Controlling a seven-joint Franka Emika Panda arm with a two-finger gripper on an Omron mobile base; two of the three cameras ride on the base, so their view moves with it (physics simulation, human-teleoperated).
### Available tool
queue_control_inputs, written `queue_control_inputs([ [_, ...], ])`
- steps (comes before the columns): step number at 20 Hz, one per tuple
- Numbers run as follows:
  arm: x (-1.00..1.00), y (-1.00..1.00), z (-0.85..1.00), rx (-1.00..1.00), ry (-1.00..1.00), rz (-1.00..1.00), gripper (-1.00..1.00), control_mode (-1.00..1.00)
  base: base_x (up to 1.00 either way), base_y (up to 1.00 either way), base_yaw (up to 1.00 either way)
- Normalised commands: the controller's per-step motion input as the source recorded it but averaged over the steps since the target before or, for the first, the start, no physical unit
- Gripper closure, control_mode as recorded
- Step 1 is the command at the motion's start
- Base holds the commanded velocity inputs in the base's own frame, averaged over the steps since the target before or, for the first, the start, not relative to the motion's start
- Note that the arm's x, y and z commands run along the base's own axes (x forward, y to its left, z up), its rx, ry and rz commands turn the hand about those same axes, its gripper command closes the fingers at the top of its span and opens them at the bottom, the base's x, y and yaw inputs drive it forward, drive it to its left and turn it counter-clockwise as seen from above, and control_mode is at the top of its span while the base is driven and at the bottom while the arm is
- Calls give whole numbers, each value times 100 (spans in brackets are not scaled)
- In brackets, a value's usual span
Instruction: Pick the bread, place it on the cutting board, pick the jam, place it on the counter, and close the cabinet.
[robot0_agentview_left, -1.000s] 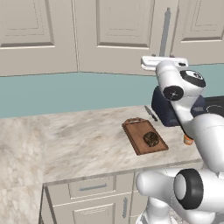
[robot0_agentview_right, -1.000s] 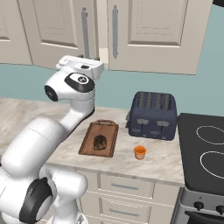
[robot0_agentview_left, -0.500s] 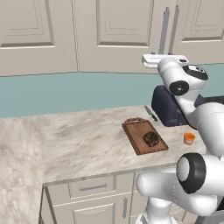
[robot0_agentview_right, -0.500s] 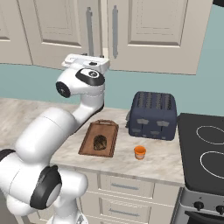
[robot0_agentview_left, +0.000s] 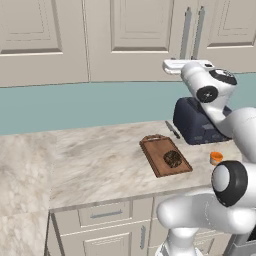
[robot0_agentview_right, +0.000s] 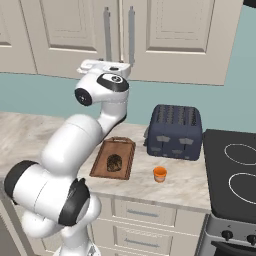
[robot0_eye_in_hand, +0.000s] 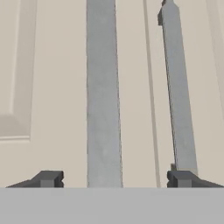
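Note:
The dark brown bread (robot0_agentview_left: 173, 159) lies on the reddish-brown cutting board (robot0_agentview_left: 154, 149) on the marbled counter (robot0_agentview_left: 95, 160). To its right, in front of the toaster, the small orange jam (robot0_agentview_left: 216, 158) stands on the counter. The left cabinet (robot0_agentview_left: 145, 35) door is still slightly ajar, the two grey bar handles side by side. My gripper (robot0_eye_in_hand: 114, 179) is open and raised against the doors, with the left handle (robot0_eye_in_hand: 103, 87) between its fingers and the right handle (robot0_eye_in_hand: 177, 92) just inside the right fingertip. In the right base view the bread (robot0_agentview_right: 114, 162), board (robot0_agentview_right: 121, 146) and jam (robot0_agentview_right: 160, 174) sit below my hand.
A dark blue toaster (robot0_agentview_right: 175, 131) stands against the wall right of the board. A knife (robot0_agentview_left: 172, 129) lies beside it. A black stove (robot0_agentview_right: 235, 175) adjoins the counter at the right. Beige drawers (robot0_agentview_left: 105, 215) run under the counter.
The left cabinet door has swung in until its handle sits close beside the other. My hand followed it up and toward the cabinet. Bread and jam have not moved.

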Motion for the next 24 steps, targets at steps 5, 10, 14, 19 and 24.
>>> queue_control_inputs([
  [5, 39, 3, -17, 0, 0, 1, -100, -100, 0, 0, 0],
  [10, 38, 7, -17, -1, 0, 0, -100, -100, 0, 0, 0],
  [14, 40, 10, -16, 0, 0, 0, -100, -100, 0, 0, 0],
  [19, 37, 7, -14, 0, 0, 0, -100, -100, 0, 0, 0],
  [24, 37, 2, -14, 0, 0, 0, -100, -100, 0, 0, 0],
])
